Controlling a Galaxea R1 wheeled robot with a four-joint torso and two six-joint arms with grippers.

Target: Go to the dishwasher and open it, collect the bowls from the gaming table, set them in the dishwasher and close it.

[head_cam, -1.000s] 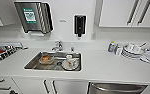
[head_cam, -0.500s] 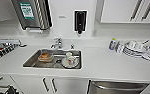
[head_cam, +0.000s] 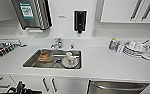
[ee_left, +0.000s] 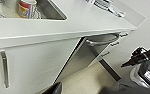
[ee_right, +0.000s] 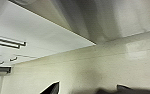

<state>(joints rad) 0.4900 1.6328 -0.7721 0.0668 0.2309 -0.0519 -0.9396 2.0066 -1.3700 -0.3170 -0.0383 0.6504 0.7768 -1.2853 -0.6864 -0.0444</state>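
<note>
Dishwasher (head_cam: 117, 87): steel front with a bar handle, under the white counter at about 5 o'clock in the head view, just right of the white cabinet doors (head_cam: 49, 85); in the left wrist view its handle (ee_left: 101, 41) shows below the counter edge
Sink (head_cam: 28, 62): steel basin set in the counter near the centre of the head view, holding a plate with a mug (head_cam: 70, 60) and a brownish dish (head_cam: 45, 57)
Tap (head_cam: 57, 43): at 12 o'clock of the sink, against the wall
Soap dispenser (head_cam: 80, 21): black, on the wall above the tap
Paper towel holder (head_cam: 32, 12): on the wall at 11 o'clock
Drying dishes (head_cam: 133, 47): white pieces on the counter at 3 o'clock, a small bottle (head_cam: 112, 44) just beside them
Left pincer: cannot tell whether open or closed
Right pincer: cannot tell; the right wrist view shows pale floor (ee_right: 91, 70) and a white cabinet front (ee_right: 41, 37)
</note>
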